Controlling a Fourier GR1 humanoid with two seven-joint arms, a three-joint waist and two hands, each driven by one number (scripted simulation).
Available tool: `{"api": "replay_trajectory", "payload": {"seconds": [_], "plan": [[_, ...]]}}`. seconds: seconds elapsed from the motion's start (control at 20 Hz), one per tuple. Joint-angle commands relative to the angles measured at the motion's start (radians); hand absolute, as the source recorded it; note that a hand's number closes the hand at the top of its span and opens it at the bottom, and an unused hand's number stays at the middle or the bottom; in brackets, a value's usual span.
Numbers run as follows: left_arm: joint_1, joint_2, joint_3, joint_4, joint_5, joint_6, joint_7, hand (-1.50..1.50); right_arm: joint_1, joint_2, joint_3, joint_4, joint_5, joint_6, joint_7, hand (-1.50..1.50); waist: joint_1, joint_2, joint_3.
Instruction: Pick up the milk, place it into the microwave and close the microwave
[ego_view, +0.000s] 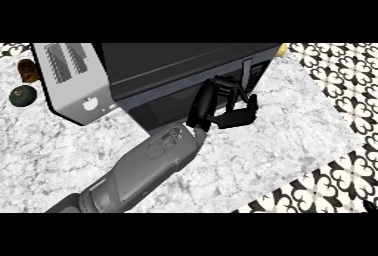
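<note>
Grey forearm reaching up from the lower left, one black hand (221, 107) lying with fingers relaxed against the dark microwave (177, 65) front, which arm unclear, milk hidden, marbled table (280, 145) below.

The big black microwave (184, 65) fills the top middle of the counter (280, 135) and blocks the way there. A grey toaster (77, 80) sticks out to the left like a wall. Past the toaster sit a dark green round thing (23, 95) and a brown thing (29, 70), maybe food. One hand (221, 105) is right at the microwave's front. The counter to the right and near the bottom left is open room to pass.
</note>
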Motion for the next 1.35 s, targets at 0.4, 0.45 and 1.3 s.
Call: {"api": "replay_trajectory", "payload": {"seconds": [0.4,0.45,1.3], "plan": [[-0.056,0.000,0.011,0.092,0.084,-0.002,-0.073,1.50,-0.001,-0.039,-0.026,-0.058,-0.047,0.039,-0.001,-1.50,-0.039,0.007,0.003],[-0.064,0.000,0.018,0.096,0.090,-0.015,-0.076,1.50,-0.008,-0.041,-0.036,-0.069,-0.065,0.037,-0.001,-1.50,-0.031,0.008,0.002],[-0.084,0.000,-0.014,0.139,0.168,-0.006,-0.154,1.50,0.031,-0.088,-0.051,-0.111,-0.154,0.080,0.043,-1.50,-0.057,0.008,0.004]]}}
